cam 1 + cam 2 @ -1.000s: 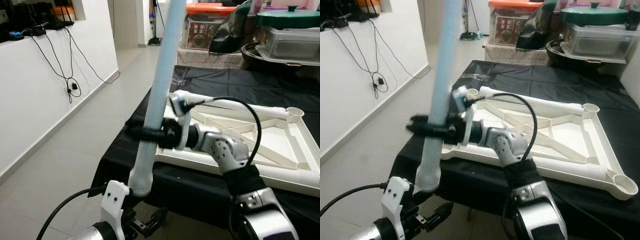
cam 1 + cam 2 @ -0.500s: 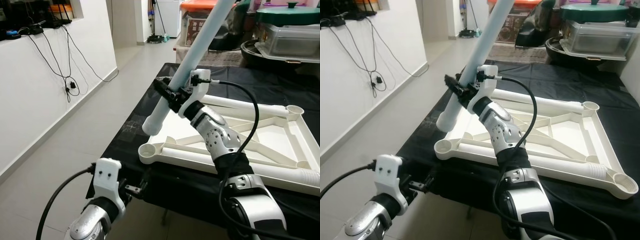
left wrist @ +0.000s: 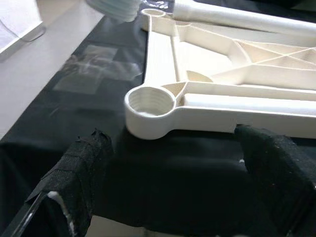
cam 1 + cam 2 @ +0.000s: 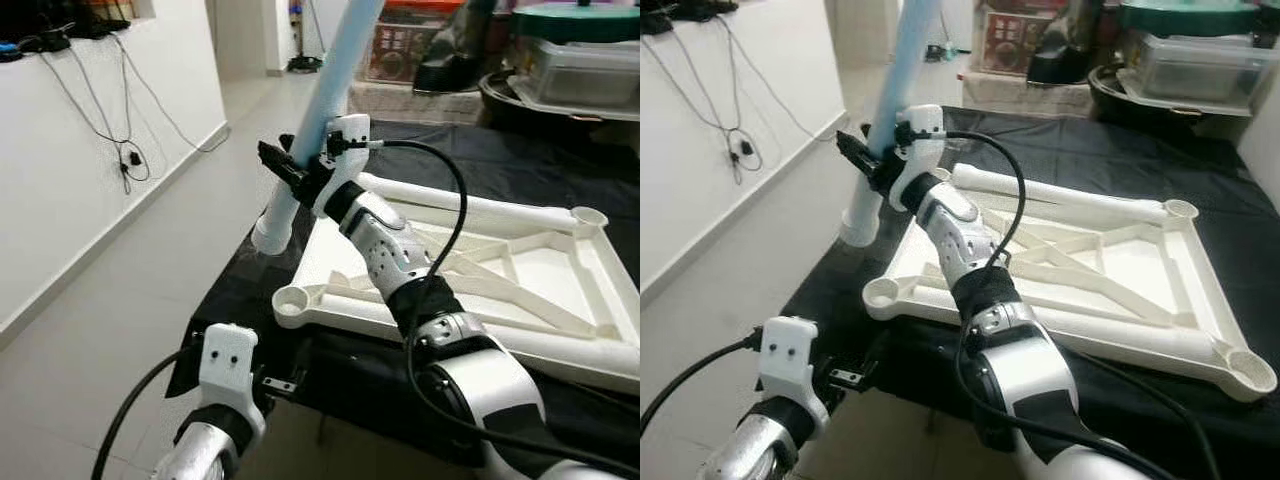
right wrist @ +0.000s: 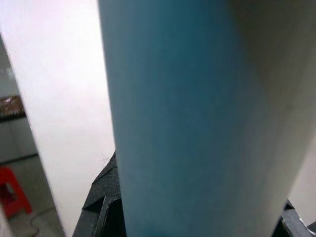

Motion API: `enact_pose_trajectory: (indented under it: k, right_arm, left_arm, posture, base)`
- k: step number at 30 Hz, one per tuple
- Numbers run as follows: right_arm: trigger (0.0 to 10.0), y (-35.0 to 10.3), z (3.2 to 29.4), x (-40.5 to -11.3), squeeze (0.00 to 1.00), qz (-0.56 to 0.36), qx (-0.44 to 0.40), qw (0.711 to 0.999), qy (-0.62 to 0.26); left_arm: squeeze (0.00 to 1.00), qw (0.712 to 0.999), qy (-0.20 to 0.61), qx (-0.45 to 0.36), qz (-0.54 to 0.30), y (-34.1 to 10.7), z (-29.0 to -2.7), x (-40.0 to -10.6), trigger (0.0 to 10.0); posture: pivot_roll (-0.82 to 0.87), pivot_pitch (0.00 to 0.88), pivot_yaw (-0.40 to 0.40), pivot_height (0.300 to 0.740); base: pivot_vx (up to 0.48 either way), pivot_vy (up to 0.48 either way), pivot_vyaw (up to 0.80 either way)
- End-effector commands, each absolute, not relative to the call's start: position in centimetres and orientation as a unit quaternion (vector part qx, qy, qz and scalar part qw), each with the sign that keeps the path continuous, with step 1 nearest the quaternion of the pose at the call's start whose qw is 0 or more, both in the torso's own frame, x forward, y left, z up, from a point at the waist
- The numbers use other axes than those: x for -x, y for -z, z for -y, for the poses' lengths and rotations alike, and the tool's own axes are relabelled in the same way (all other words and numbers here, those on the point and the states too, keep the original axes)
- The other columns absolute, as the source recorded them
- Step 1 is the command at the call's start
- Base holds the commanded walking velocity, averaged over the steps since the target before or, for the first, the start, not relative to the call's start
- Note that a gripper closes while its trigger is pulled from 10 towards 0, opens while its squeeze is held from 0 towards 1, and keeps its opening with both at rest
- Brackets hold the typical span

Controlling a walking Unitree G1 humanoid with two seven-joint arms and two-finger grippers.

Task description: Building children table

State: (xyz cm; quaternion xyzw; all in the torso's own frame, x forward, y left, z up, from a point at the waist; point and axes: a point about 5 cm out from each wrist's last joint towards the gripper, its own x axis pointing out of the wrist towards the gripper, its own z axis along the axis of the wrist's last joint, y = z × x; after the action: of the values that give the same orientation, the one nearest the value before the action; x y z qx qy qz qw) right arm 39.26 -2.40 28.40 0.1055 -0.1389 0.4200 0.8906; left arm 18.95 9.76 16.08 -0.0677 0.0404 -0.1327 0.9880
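Note:
A white tabletop frame (image 4: 520, 270) lies upside down on the black-covered table (image 4: 480, 165). Its near left corner socket (image 4: 292, 300) faces up and holds nothing. My right gripper (image 4: 292, 165) is shut on a light blue table leg (image 4: 335, 70), held steeply tilted. The leg's white threaded end (image 4: 270, 235) hangs just past the frame's left side, above the table's left edge. The leg (image 5: 187, 118) sits close up in the right wrist view. My left gripper (image 3: 173, 197) stands open, low before the table's front edge, its black fingers (image 3: 81, 173) pointing toward the corner socket (image 3: 150, 103).
A white wall (image 4: 90, 170) with hanging cables runs along the left, with tiled floor (image 4: 130, 300) between it and the table. Storage boxes (image 4: 400, 50) and a lidded container (image 4: 580, 60) stand beyond the table's far edge.
My right arm has carried the leg from in front of me out over the frame's left side, tilting it. My left arm stays low by the table's front.

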Motion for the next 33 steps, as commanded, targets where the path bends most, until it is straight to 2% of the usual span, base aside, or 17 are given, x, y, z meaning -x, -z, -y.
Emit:
enact_pose_trajectory:
  k: [1, 7, 9, 12, 17, 20, 24, 30, 33]
  right_arm:
    - [10.0, -29.2, 1.8, -39.1, 0.0, 0.15, -0.098, 0.881, -0.437]
    - [10.0, -30.0, 1.4, -39.2, 0.0, 0.151, -0.079, 0.87, -0.463]
    - [10.0, -30.6, 1.5, -39.2, 0.0, 0.146, -0.072, 0.857, -0.489]
    - [10.0, -30.8, 1.7, -39.3, 0.0, 0.143, -0.068, 0.85, -0.502]
    - [10.0, -32.4, 3.7, -39.3, 0.0, 0.144, -0.067, 0.817, -0.554]
    - [10.0, -32.8, 4.2, -39.3, 0.0, 0.148, -0.075, 0.808, -0.566]
    - [10.0, -32.4, 4.7, -38.4, 0.0, 0.123, -0.065, 0.745, -0.652]
    - [10.0, -32.1, 5.0, -38.2, 0.0, 0.117, -0.066, 0.726, -0.674]
    - [10.0, -31.8, 4.9, -38.2, 0.0, 0.114, -0.061, 0.726, -0.675]
  left_arm:
    - [0.0, 0.988, 0.134, 0.066, -0.041, -16.4, -9.3, -18.5, 10.0]
    - [0.0, 0.988, 0.135, 0.069, -0.036, -17.3, -8.5, -17.7, 10.0]
    - [0.0, 0.988, 0.137, 0.07, -0.035, -17.7, -8.1, -17.2, 10.0]
    - [0.0, 0.988, 0.134, 0.07, -0.036, -17.7, -8.2, -17.0, 10.0]
    - [0.0, 0.989, 0.126, 0.063, -0.037, -18.0, -8.6, -16.2, 10.0]
    - [0.0, 0.99, 0.124, 0.061, -0.036, -18.2, -8.8, -16.0, 10.0]
    - [0.0, 0.992, 0.109, 0.048, -0.041, -18.0, -9.6, -16.2, 10.0]
    - [0.0, 0.992, 0.108, 0.049, -0.05, -17.8, -9.5, -16.0, 10.0]
    - [0.0, 0.991, 0.109, 0.05, -0.052, -17.8, -9.4, -15.8, 10.0]
  posture:
    - [0.14, 0.173, -0.046, 0.74]
    - [0.15, 0.241, -0.058, 0.74]
    - [0.16, 0.281, -0.061, 0.74]
    - [0.16, 0.281, -0.061, 0.74]
    - [0.16, 0.325, -0.055, 0.74]
    - [0.16, 0.326, -0.055, 0.74]
    - [0.16, 0.331, -0.054, 0.74]
    - [0.16, 0.329, -0.053, 0.74]
    - [0.16, 0.325, -0.053, 0.74]
  base:
    - [0.0, 0.0, 0.0]
    - [0.0, 0.0, 0.0]
    - [0.0, 0.0, 0.0]
    - [0.0, 0.0, 0.0]
    - [0.0, 0.0, 0.0]
    - [0.0, 0.0, 0.0]
    - [0.0, 0.0, 0.0]
    - [0.0, 0.0, 0.0]
    - [0.0, 0.0, 0.0]
